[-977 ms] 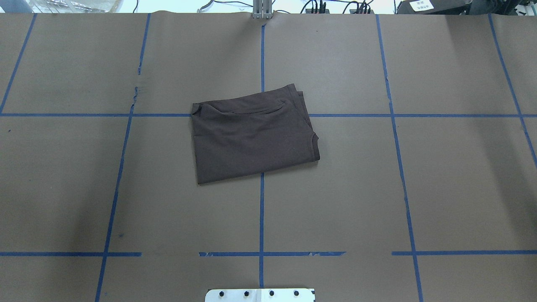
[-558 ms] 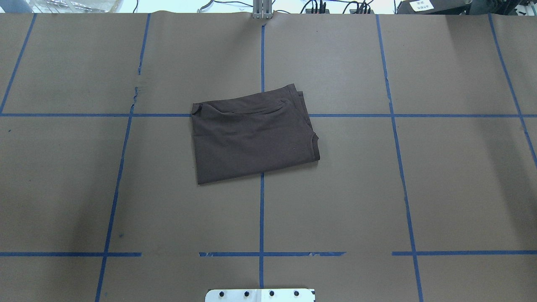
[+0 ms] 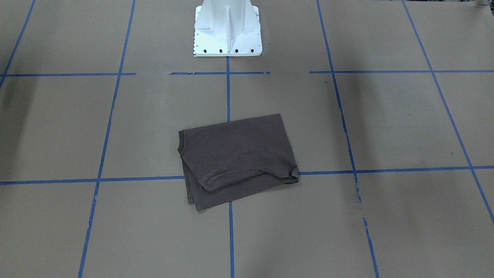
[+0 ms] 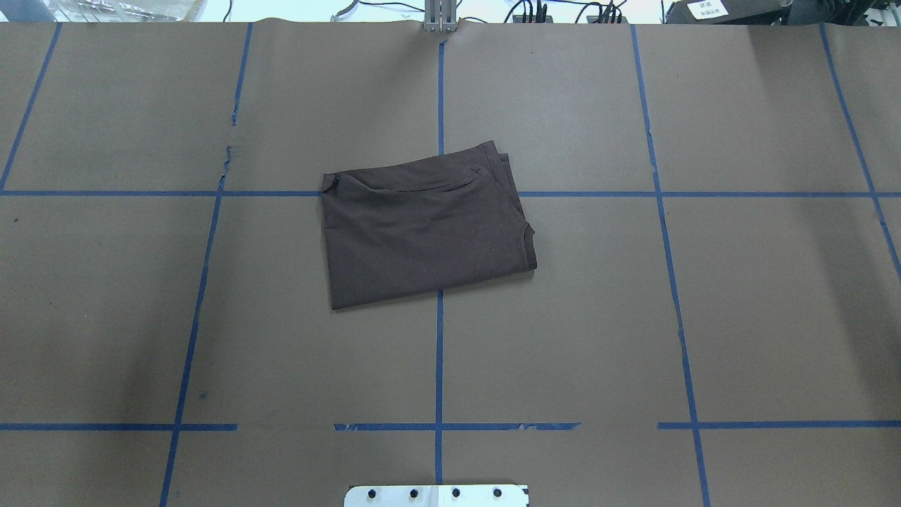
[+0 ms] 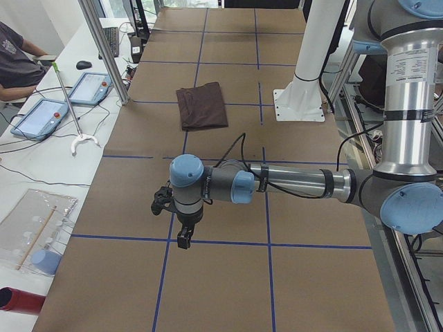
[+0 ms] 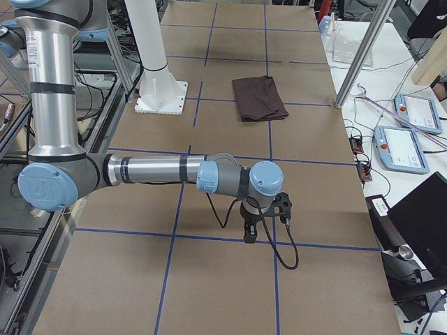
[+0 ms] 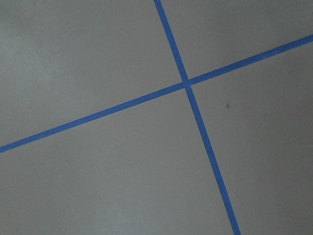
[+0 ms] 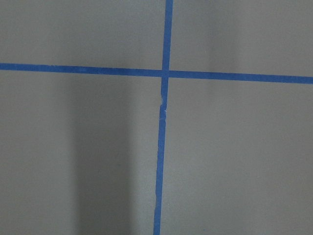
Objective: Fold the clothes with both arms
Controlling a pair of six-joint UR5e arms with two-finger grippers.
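The clothes [image 4: 422, 225] are one dark grey-brown T-shirt, folded into a rough rectangle at the middle of the table, its ribbed collar at the right edge in the overhead view. It also shows as clothes [image 3: 235, 154], clothes [image 5: 201, 105] and clothes [image 6: 258, 98]. Neither gripper touches it. My left gripper [image 5: 183, 238] points down over a blue tape line, far from the shirt; I cannot tell whether it is open or shut. My right gripper [image 6: 249, 236] hangs likewise at the table's other end, state unclear. Both wrist views show only brown paper and crossing tape.
Brown paper with a blue tape grid [image 4: 439, 366] covers the table. The white pedestal [image 3: 227, 27] stands at the robot's side of the table. A side bench holds tablets [image 5: 40, 116], a metal post [image 5: 104, 48] stands there, and a seated person [image 5: 14, 59] is beside it.
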